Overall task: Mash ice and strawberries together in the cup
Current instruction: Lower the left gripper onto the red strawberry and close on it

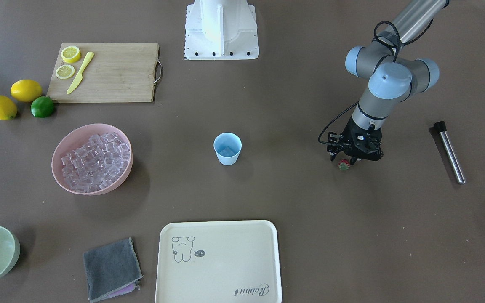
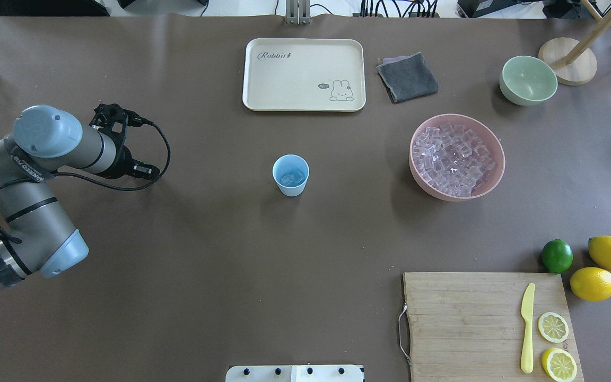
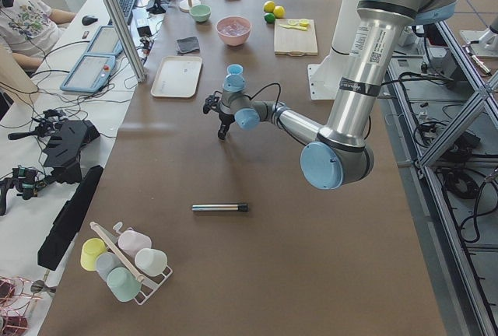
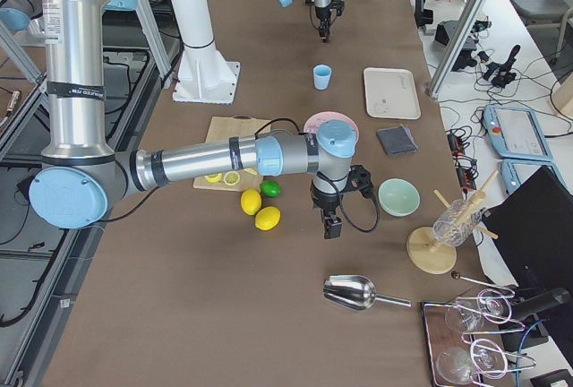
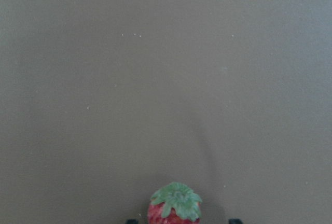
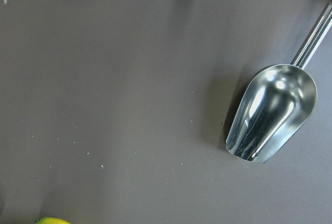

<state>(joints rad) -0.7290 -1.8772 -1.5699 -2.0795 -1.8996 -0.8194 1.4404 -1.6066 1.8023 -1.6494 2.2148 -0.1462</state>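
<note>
— Where's the berry against your tool?
— The strawberry (image 5: 175, 207) seems to lie on the table (image 1: 293, 202), right inside my left gripper (image 1: 347, 160). The jaws straddle it with a gap on each side, so they're parted and not pinching it.
— Which way does it point?
— Its long axis runs crosswise to my closing line, green cap leading away from the wrist.
— And the cup?
— The cup (image 1: 227, 148) stands upright, mouth up, well apart from me towards the table's middle, on my right side. Some ice (image 2: 291, 179) is in it already. My left arm is much the nearer one.
— Your other tool?
— My right gripper (image 4: 332, 224) hangs near the lemons (image 4: 260, 210) and a metal scoop (image 6: 272, 112). It's wide open.
</note>
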